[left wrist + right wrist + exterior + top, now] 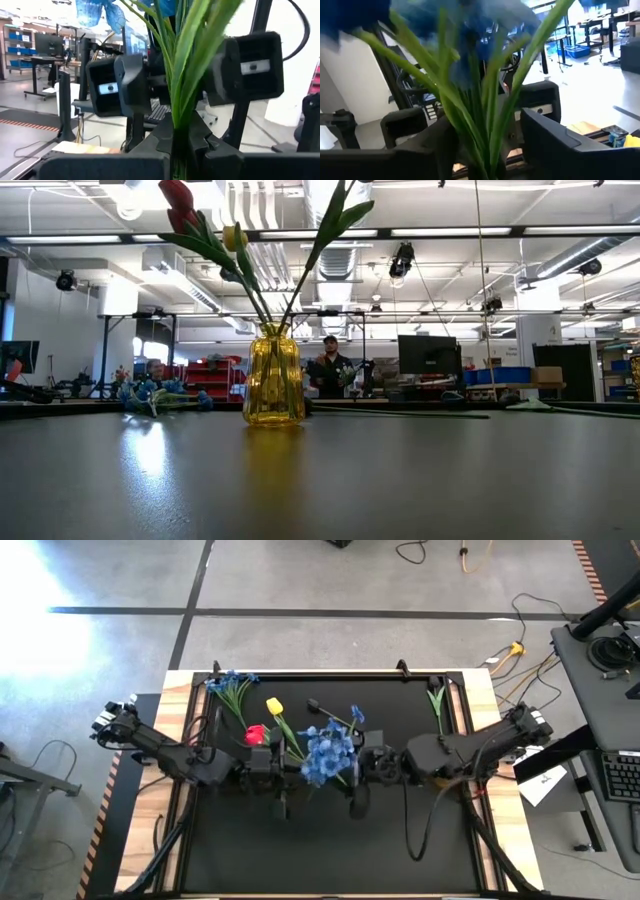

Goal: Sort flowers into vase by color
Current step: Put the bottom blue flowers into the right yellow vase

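High view: both grippers [315,778] seemingly mid-table

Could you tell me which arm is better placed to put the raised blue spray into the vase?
Left, most likely: the left gripper looks closed on the blue spray stems, and the tulips in the vase stand on its side. The right gripper is open.

Black tabletop [330,850], wood-edged. On it: yellow glass vase [273,388] mid-table, blue flower spray [232,686] lying at far left corner, green stem [437,700] lying far right.
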Motion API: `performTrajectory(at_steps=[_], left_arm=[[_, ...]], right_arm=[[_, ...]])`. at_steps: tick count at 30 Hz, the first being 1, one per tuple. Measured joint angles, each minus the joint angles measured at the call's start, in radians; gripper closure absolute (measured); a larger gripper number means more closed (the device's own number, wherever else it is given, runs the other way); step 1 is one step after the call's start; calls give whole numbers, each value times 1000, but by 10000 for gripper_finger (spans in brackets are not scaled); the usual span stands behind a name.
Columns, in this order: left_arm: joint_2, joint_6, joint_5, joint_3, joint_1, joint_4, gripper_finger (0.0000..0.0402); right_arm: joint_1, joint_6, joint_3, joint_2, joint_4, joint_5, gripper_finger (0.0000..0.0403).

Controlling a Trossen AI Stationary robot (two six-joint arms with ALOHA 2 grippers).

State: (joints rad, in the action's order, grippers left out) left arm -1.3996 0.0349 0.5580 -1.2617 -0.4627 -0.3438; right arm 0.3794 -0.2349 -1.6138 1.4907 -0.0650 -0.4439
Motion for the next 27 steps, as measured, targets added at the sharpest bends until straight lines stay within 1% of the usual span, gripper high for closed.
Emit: performTrajectory(at_steps=[3, 7, 8, 12, 14, 16, 19, 21, 23, 27], left_arm=[[0, 0, 2, 0, 1, 9, 401], [0, 0, 41, 0, 3, 17, 396], [3, 1, 42, -1, 4, 33, 391], [44, 50, 44, -1, 6, 153, 352], [80, 99, 53, -6, 6, 265, 327], [118, 154, 54, -22, 6, 416, 301], [165, 250, 53, -47, 5, 655, 271], [194, 307, 55, -52, 5, 754, 257], [220, 333, 70, -49, 5, 796, 249], [253, 341, 141, -35, 5, 822, 247]], right_arm=[[-5, 4, 0, 0, -1, 2, 259], [-11, 17, 0, 0, 5, 7, 360], [-13, 23, 0, 0, 16, 7, 376], [-15, 37, 0, -18, 86, 7, 387], [-16, 45, 1, -54, 157, 7, 388], [-16, 31, 1, -105, 256, 2, 388], [-15, -14, -1, -189, 466, 0, 388], [-10, -65, -1, -245, 631, -5, 389], [1, -128, -1, -301, 826, -41, 389], [48, -323, 18, -396, 1206, -178, 389]])
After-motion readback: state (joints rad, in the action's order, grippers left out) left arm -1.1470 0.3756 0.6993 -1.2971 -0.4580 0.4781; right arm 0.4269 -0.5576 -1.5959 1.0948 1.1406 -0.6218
